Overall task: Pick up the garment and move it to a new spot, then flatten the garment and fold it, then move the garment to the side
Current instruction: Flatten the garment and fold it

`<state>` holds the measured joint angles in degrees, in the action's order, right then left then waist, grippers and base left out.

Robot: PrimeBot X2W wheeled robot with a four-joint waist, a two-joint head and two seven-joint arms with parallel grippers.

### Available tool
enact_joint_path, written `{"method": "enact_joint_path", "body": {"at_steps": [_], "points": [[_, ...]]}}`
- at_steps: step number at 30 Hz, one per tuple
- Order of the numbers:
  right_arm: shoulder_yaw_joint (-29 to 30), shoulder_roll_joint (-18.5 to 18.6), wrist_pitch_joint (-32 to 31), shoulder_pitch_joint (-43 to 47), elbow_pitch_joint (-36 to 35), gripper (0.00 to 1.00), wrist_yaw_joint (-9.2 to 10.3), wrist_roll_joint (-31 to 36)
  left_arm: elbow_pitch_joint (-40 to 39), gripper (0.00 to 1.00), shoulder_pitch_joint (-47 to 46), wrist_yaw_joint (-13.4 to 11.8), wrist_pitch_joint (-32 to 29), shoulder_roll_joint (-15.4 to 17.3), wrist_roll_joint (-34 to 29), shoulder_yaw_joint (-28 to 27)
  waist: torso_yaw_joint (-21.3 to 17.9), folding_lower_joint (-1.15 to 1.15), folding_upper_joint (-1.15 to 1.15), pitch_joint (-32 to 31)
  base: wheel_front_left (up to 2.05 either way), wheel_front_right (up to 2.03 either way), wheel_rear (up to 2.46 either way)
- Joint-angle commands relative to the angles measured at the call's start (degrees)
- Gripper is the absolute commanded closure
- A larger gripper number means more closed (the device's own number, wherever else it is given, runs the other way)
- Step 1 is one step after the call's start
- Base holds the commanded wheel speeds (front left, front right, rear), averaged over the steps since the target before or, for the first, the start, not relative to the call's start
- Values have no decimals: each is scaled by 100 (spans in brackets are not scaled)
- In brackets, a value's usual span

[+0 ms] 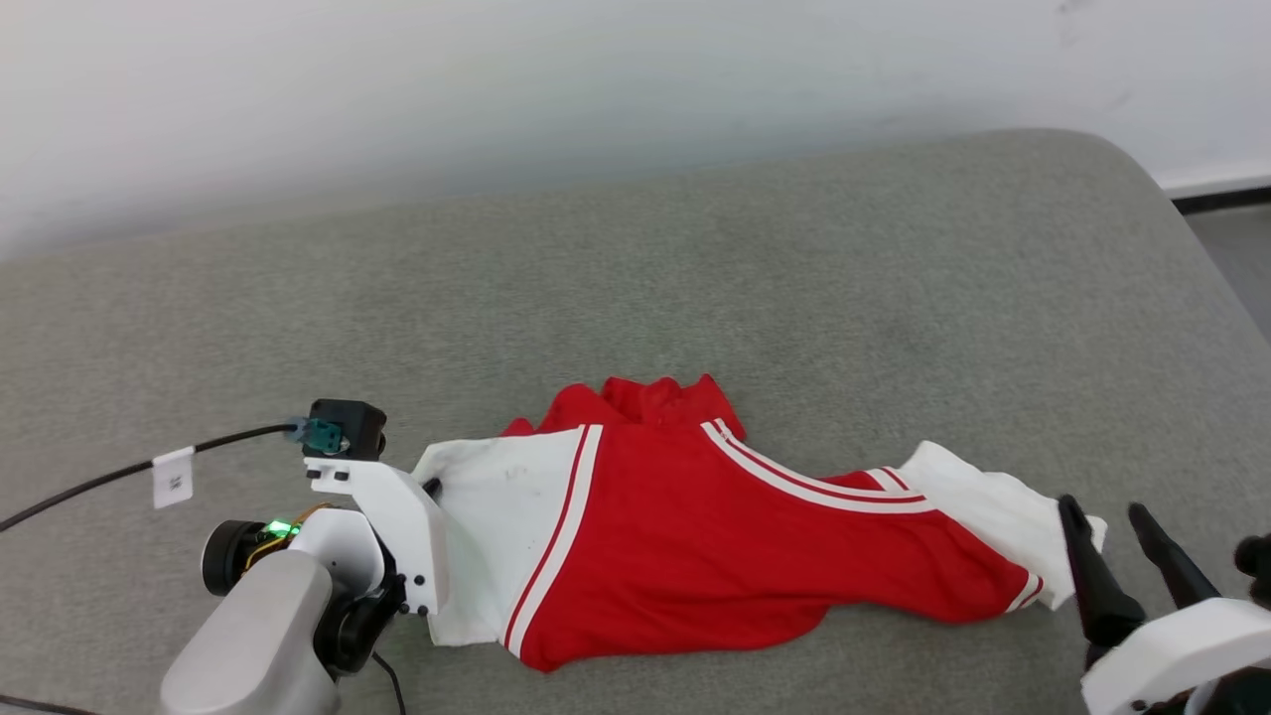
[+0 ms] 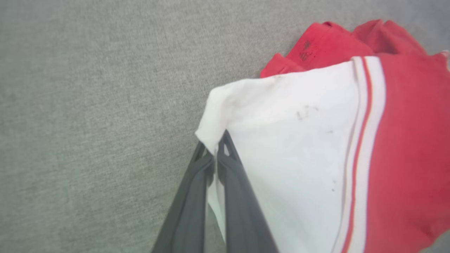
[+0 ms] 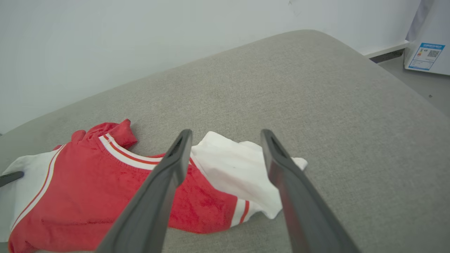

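Nearest in, the left gripper (image 2: 215,149) is clamped on the jersey (image 1: 695,536) at one white corner, the right gripper (image 3: 225,133) stands spread wide by the other white end, and the crumpled jersey sprawls across the grey cushion (image 1: 844,268), pale wall (image 1: 596,79) beyond.

The left arm's forearm (image 1: 248,636) is a rounded silver-grey shell, with a small green light (image 1: 281,526) beside a black cylinder (image 1: 223,556). A white angular bracket (image 1: 397,521) with dark screw heads carries a black camera block (image 1: 348,425). A teal connector (image 1: 320,434) feeds a black cable (image 1: 119,475) tagged with a white label (image 1: 173,478). The left gripper (image 2: 215,147) and right gripper (image 3: 226,133) have long, dark grey, tapering fingers (image 3: 154,196) with cut-outs near the tips. The right one is mounted on a white housing (image 1: 1177,645).
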<state>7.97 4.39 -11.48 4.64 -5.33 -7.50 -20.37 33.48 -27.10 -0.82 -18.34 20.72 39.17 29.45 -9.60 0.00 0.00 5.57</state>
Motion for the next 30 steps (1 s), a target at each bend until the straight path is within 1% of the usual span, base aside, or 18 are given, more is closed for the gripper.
{"method": "enact_joint_path", "body": {"at_steps": [1, 3, 7, 10, 11, 15, 18, 19, 23, 27, 28, 29, 30], "points": [[121, 51, -138, 5, 75, 0, 2, -70, -164, 100, 136, -90, 170, 39, -5, -61, 176, 0, 0, -127, 0, 0, 0], [337, 97, -420, -31, 230, 0, 2, -154, -450, 100, 306, -216, 390, 120, -30, -152, 281, 0, 0, -178, 0, 0, 0], [791, 254, -1229, -136, 706, 0, 2, -226, -1105, 100, 685, -450, 640, 256, -44, -290, 486, 0, 0, -275, 0, 0, 0], [1082, 390, -1928, -254, 1115, 0, 2, -234, -1629, 100, 933, -612, 670, 405, -60, -357, 648, 0, 0, -288, 0, 0, 0], [1082, 390, -1928, -254, 1115, 0, 2, -234, -1629, 100, 933, -612, 670, 405, -60, -357, 648, 0, 0, -288, 0, 0, 0], [1361, 512, -2765, -567, 1627, 0, 2, -223, -2271, 100, 1140, -825, 613, 551, -110, -407, 851, 0, 0, -161, 0, 0, 0], [1349, 570, -3104, -872, 1899, 0, 1, -186, -2666, 100, 1189, -933, 554, 625, -156, -408, 981, 0, 0, 19, 0, 0, 0], [1199, 563, -3306, -1160, 2192, 0, 1, -136, -2913, 100, 1197, -992, 516, 654, -174, -403, 1072, 0, 0, 188, 0, 0, 0], [1024, 516, -3558, -1383, 2647, 0, 2, -34, -3093, 100, 1178, -1031, 529, 625, -197, -378, 1147, 0, 0, 307, 0, 0, 0], [980, 352, -4064, -1341, 3051, 0, 1, -1, -3122, 100, 1186, -1037, 558, 610, -205, -356, 1200, 0, 0, 365, 0, 0, 0], [995, 278, -4205, -1296, 3122, 61, 1, 44, -3121, 100, 1208, -1045, 566, 585, -171, -362, 1205, 0, 0, 369, 0, 0, 0], [1019, 234, -4328, -1268, 3162, 100, 1, 67, -3117, 100, 1224, -1041, 586, 574, -153, -365, 1208, 0, 0, 370, 0, 0, 0], [1056, 209, -4454, -1270, 3194, 100, 1, 44, -3104, 100, 1230, -1049, 592, 580, -158, -363, 1208, 0, 0, 370, 0, 0, 0]]}}
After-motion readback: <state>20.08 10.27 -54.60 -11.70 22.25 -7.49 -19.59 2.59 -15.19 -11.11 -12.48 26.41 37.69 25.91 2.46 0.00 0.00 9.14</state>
